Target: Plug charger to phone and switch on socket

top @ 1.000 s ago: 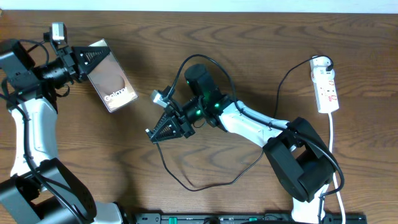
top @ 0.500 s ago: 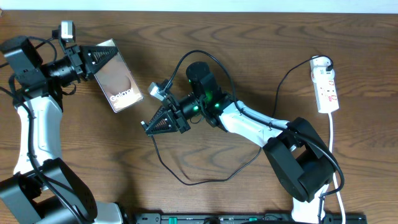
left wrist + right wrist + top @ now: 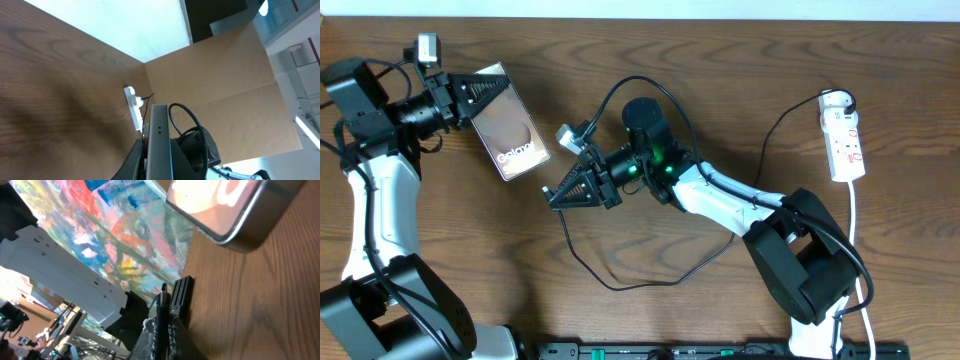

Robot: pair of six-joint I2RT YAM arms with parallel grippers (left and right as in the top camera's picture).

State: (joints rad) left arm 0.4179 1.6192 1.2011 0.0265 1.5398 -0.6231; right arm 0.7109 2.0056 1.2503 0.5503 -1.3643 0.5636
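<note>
Wood table (image 3: 720, 80), phone (image 3: 510, 135) in left gripper (image 3: 478, 95)

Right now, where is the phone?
In the overhead view the phone is at the upper left, gripped by the left claw; the right claw with the charger is just to its right, apart from it.
</note>
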